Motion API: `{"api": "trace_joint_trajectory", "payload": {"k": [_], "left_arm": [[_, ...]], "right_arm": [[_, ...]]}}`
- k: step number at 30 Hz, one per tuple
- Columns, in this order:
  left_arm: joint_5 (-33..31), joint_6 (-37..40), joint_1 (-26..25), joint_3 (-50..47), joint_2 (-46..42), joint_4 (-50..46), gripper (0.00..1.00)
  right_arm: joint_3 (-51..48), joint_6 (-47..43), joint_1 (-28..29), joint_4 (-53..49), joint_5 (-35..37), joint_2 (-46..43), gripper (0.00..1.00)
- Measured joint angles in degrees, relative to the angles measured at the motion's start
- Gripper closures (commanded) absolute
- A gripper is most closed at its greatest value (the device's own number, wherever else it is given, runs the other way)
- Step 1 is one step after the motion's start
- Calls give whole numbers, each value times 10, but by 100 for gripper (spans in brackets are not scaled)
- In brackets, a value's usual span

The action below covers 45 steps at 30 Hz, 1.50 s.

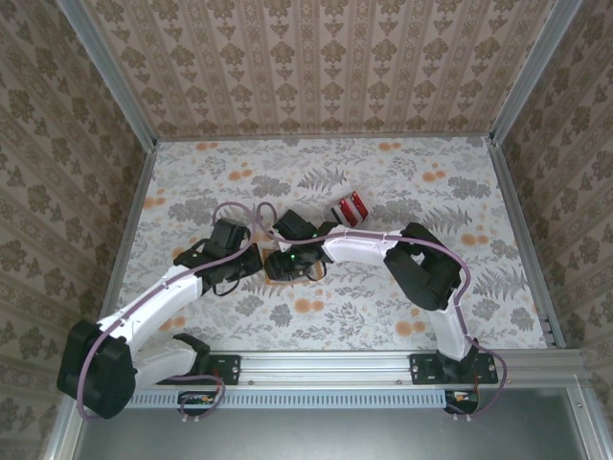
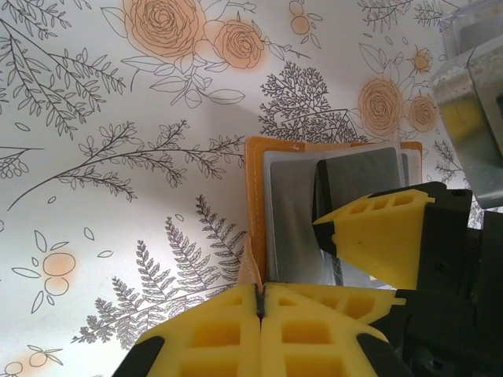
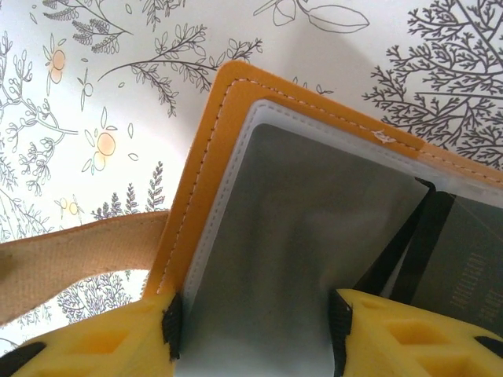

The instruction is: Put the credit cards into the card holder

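The card holder (image 3: 203, 184) looks like matt orange leather with smooth grey lining; the left tool (image 2: 260, 294) is matt yellow plastic; the surface (image 2: 118, 212) looks smooth and printed.

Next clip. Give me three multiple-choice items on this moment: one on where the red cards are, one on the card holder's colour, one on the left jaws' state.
1. In the top view the red cards are:
A. around the middle of the table
B. in its near-left corner
C. against its right wall

2. The card holder has an outer edge that is:
A. blue
B. orange-tan
C. green

3. The left gripper has its jaws:
A. wide open
B. shut on a red card
C. shut on the card holder's edge

Key: 1 A, the red shows mid-table; 2 B, both wrist views show that colour; 3 C, the yellow tips meet on the orange flap.
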Motion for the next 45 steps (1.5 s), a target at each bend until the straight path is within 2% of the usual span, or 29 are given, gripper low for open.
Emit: {"api": "trace_joint_trajectory", "payload": {"k": [14,24,45], "left_arm": [[0,0,1,0,-5,-6,100],[0,0,8,0,-11,-6,100],[0,0,19,-1,-12,-6,100]], "right_arm": [[-36,4,-9,15,-12,-29,49],[-69,24,-28,52,-54,-42,50],[-126,86,-74,155,-155,-51,45]]}}
